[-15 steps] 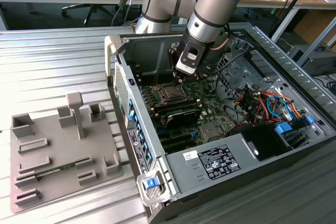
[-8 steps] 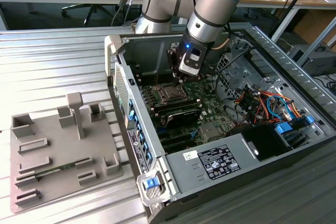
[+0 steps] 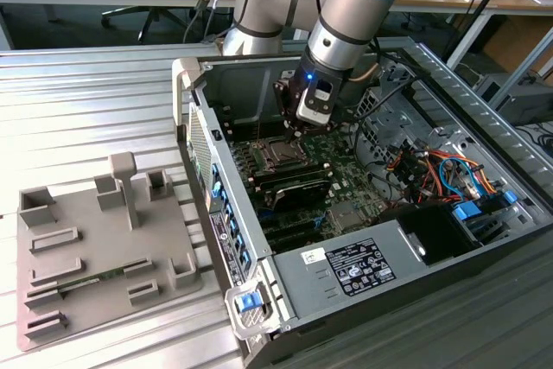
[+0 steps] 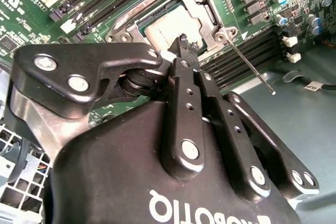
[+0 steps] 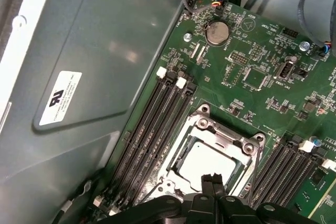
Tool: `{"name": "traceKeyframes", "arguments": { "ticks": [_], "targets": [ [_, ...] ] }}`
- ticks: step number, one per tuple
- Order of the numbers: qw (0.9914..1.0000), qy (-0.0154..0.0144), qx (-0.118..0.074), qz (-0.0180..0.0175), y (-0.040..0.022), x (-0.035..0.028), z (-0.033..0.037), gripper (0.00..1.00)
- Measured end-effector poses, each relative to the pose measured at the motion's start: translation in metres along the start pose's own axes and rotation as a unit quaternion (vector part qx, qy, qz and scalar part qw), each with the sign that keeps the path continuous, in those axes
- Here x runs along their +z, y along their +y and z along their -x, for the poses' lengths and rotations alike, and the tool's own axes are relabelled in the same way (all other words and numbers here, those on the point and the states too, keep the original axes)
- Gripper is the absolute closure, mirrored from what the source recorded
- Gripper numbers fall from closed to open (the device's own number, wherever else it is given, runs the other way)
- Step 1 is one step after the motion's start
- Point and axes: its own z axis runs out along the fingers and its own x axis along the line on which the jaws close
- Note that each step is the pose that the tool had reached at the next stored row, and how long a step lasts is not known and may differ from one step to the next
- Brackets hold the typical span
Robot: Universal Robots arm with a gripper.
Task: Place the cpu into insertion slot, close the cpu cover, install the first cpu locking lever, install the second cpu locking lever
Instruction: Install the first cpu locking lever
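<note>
The case (image 3: 259, 84) lies open on top, so the way down to the socket (image 5: 210, 156) is free from above. The end effector (image 5: 212, 182), fingers pressed together, stands just over that socket. Memory slots (image 5: 152, 129) hem it in on one side and further slots (image 5: 283, 166) on the other. A thin lever (image 4: 252, 66) juts out from the socket's corner. A case wall (image 5: 105, 51) rises beyond the nearer slots. Cables (image 3: 432, 170) crowd the exterior view's right.
</note>
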Motion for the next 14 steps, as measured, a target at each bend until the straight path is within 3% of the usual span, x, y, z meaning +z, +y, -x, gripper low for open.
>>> {"name": "traceKeyframes", "arguments": {
  "ticks": [5, 14],
  "targets": [
    [0.99982, -0.0011, -0.019, -0.0017, 0.0000, 0.0000, 0.0000, 0.89],
    [0.99845, -0.0032, -0.055, -0.0049, 0.0000, 0.0000, 0.0000, 0.89]
  ]
}}
